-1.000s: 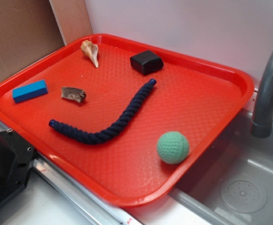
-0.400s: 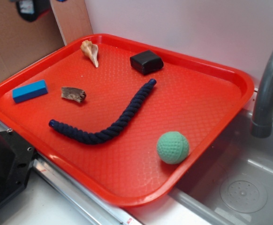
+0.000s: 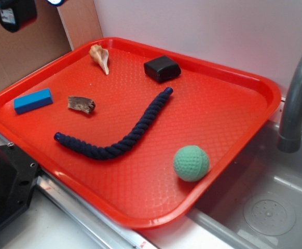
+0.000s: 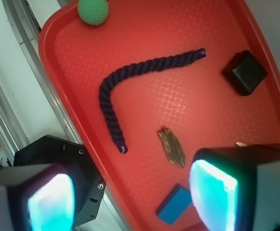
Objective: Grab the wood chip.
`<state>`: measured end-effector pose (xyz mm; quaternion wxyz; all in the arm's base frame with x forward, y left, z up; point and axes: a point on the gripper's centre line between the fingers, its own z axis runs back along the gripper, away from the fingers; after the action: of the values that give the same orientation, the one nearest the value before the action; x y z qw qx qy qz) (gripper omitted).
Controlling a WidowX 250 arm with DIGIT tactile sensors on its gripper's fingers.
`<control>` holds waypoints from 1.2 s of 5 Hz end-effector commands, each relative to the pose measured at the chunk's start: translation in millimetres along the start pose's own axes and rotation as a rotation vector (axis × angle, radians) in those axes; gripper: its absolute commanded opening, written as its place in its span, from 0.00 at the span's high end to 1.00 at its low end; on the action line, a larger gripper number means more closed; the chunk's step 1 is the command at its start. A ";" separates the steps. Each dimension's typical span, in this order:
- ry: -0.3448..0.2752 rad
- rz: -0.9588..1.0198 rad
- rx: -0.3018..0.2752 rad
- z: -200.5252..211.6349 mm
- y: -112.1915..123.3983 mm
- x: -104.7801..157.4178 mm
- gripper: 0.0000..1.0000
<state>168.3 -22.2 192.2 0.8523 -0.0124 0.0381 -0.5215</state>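
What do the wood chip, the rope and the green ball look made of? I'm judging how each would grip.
The wood chip looks like dry, weathered wood: brown-grey, streaked, with jagged ends and a matte surface. The rope seems to be twisted dark navy fibre, soft and matte, perhaps cotton. The green ball looks like rubber or foam, dull, with a dimpled surface.

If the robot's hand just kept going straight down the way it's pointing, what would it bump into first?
Probably the wood chip, which lies between the hand's two fingers in the wrist view, with the blue block close by. Depth is hard to judge, so it might land on bare red tray.
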 end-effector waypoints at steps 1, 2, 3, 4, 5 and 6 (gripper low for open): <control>-0.026 -0.020 0.095 -2.1 33.6 -4.3 0.00; -0.020 -0.020 0.103 -17.4 50.7 -19.1 0.00; 0.118 -0.072 0.041 -67.3 53.1 -37.4 0.00; 0.126 -0.080 0.006 -116.7 58.9 -35.9 0.00; 0.126 -0.101 0.029 -154.9 72.3 -27.8 0.00; 0.133 -0.124 -0.012 -173.7 74.3 -27.9 0.00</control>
<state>213.3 38.2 15.7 0.8119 0.0137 0.1006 -0.5749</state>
